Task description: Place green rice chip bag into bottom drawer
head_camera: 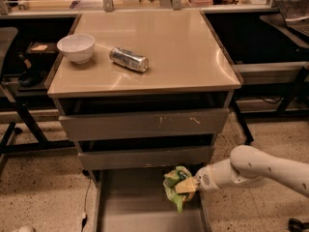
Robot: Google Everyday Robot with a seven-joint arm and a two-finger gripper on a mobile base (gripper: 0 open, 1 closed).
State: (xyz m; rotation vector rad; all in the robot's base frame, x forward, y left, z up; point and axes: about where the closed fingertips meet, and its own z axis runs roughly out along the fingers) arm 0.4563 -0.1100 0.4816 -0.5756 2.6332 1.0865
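The green rice chip bag (175,185) is a crumpled green pouch hanging over the right side of the open bottom drawer (140,211), just in front of the middle drawer's front. My gripper (186,185) comes in from the right on a white arm and is shut on the green rice chip bag. Its pale fingers (185,185) pinch the bag's right side. The bag hangs a little above the drawer's flat grey floor.
A beige cabinet top (188,57) carries a white bowl (76,47) and a silver can (128,59) lying on its side. Two shallower grey drawers (145,123) sit above. Black table legs (19,124) stand at the left, more frames at the right. A cable lies on the speckled floor.
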